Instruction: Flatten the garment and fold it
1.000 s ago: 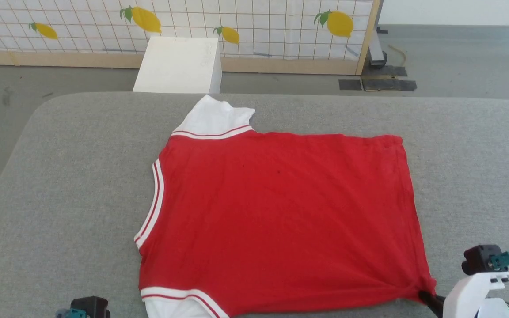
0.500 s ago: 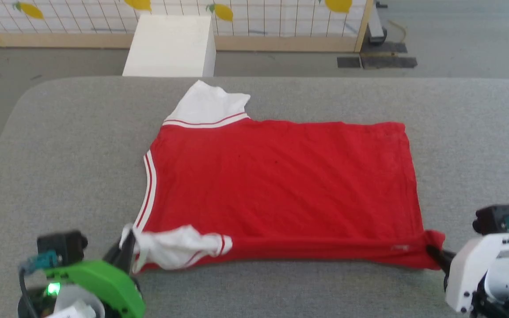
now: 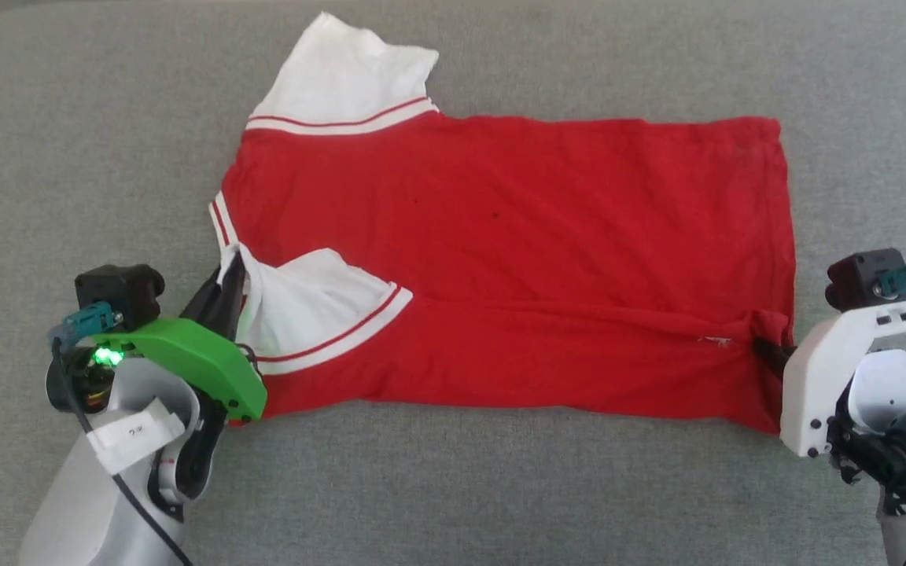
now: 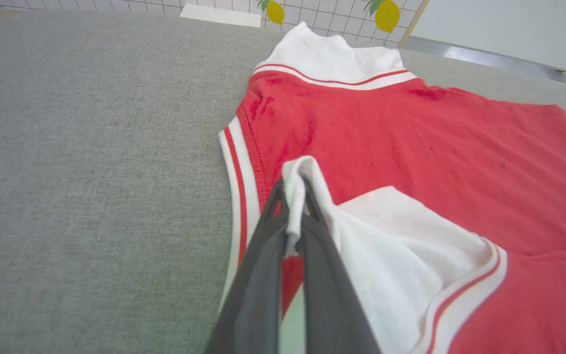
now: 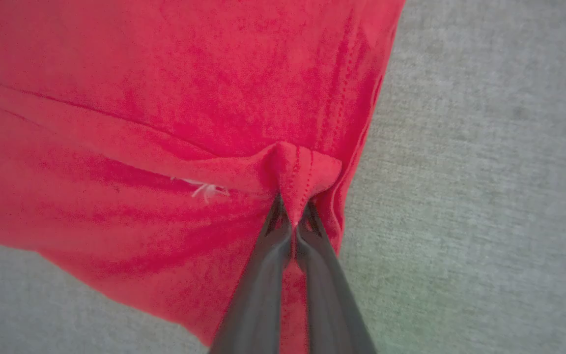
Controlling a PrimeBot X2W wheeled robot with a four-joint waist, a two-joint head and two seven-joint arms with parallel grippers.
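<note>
The grey padded surface (image 3: 453,487) carries the garment (image 3: 516,220), which lies spread across its middle, neck toward the robot's left and hem toward its right.

Step in hand, by my judgement: the lengthwise fold of the near side over the body. Both claws are engaged. The left gripper (image 3: 229,275) is clenched on the edge of the near sleeve (image 3: 311,306). The right gripper (image 3: 764,350) is clenched on the near hem corner, the cloth bunched to a point between its fingers.

To do this well, both arms should travel away from the robot together and level, so the crease runs straight from shoulder to hem. Tension between the two grips wants to be light: enough to take out sag, not enough to drag the lower layer. The release should come only once the carried edge lies parallel with the far edge.

Condition of the garment:
- Body: plain red side up, largely flat, with a long soft ridge along the turned-over near band. No lettering is visible.
- Far sleeve (image 3: 347,75): white, lying flat and pointing away from the robot.
- Near sleeve: white, turned over onto the red body.
- Neck trim (image 3: 221,220): red and white stripes, slightly curved.
- A small white thread or tag (image 3: 712,340) near the hem grip; which, I cannot tell.
- Two dark specks (image 3: 495,212) on the body.
</note>
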